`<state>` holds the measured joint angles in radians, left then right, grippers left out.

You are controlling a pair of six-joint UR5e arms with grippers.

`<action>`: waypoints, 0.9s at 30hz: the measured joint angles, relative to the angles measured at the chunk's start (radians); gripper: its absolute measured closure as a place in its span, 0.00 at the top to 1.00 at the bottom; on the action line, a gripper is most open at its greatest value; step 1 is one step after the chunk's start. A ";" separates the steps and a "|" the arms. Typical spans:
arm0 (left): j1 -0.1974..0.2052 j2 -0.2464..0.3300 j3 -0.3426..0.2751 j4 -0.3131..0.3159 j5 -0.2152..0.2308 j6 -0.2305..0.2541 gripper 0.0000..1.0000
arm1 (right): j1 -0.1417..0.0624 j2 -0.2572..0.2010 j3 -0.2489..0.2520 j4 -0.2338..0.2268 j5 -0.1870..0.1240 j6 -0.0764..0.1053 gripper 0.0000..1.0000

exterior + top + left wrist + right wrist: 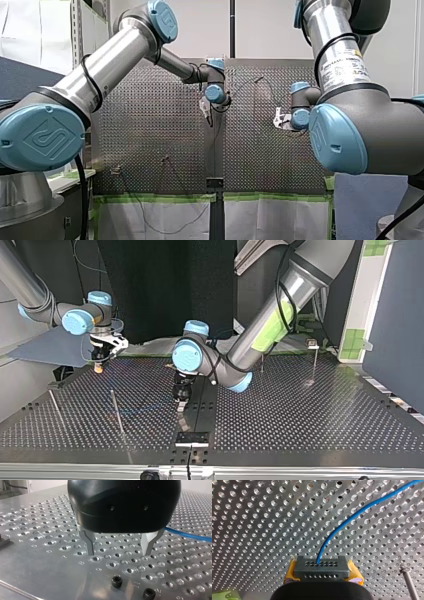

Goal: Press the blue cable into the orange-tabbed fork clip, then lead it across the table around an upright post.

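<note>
The blue cable (352, 520) is running loose over the perforated table (249, 517); my right gripper (322, 568) is clenching its near end at a dark block between yellow pads. My left gripper (118, 547) is hanging released above the table, grasping nothing, the cable passing beside it. No orange-tabbed clip is showing clearly, so pressing and routing both look undone. An upright post (409, 582) is standing near, and black screws (117, 581) are sitting ahead of my left gripper.
</note>
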<state>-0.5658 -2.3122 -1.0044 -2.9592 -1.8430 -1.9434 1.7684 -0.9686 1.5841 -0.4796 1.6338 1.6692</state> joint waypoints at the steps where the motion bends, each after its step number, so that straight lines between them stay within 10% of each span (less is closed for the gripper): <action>1: 0.000 0.000 0.000 0.000 0.000 0.000 0.91 | 0.000 0.000 0.000 0.000 0.000 0.000 0.00; 17: 0.000 0.000 0.000 0.001 0.007 0.001 0.91 | -0.003 0.009 0.016 -0.028 0.000 0.011 0.00; 27: 0.000 0.000 0.000 0.005 0.003 0.006 0.91 | -0.035 0.099 0.024 -0.053 -0.002 -0.008 0.00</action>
<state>-0.5653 -2.3122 -1.0044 -2.9541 -1.8399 -1.9375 1.7331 -0.8695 1.6077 -0.5325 1.6322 1.6615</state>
